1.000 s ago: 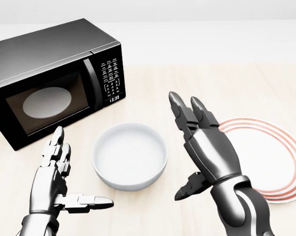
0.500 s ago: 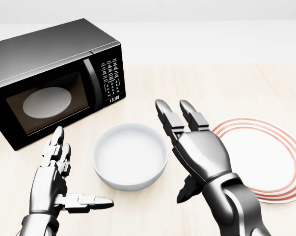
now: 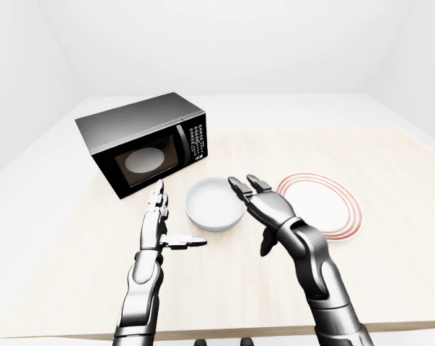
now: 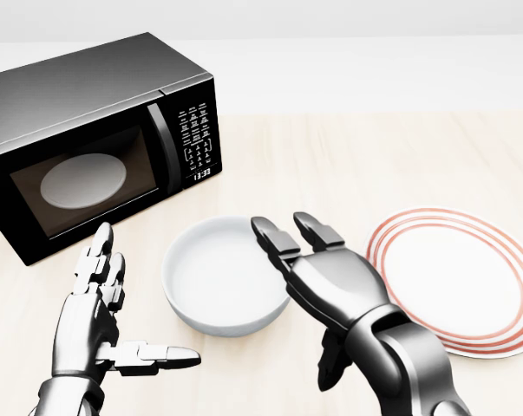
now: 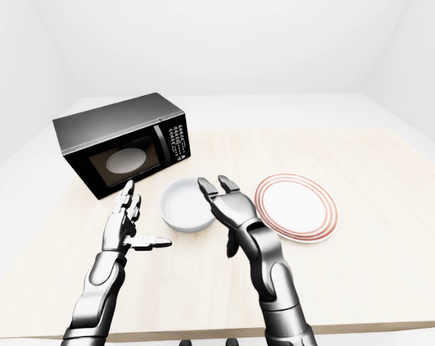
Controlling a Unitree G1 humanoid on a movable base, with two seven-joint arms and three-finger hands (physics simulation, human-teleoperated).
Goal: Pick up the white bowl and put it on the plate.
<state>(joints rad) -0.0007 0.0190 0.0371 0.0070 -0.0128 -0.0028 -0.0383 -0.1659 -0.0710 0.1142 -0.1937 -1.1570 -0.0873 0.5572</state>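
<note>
Bowl (image 4: 222, 277) sat upright on table (image 4: 348, 156), mouth up; round, no long axis. Plain white, glossy, empty. It lay between both hands, below microwave (image 4: 88, 139) in head view, plate (image 4: 456, 282) to its right, apart. Right hand (image 4: 317, 269) open, fingers (image 4: 274, 238) extended over bowl's right rim, palm facing bowl, holding nothing; contact unclear. Left hand (image 4: 101, 321) open, fingers up, thumb pointing right, near bowl's left side, empty. Plate white, red rings.

right hand (image 4: 309, 260) | moved left from plate (image 4: 456, 282) | fingers now over white bowl (image 4: 218, 277) rim
</note>
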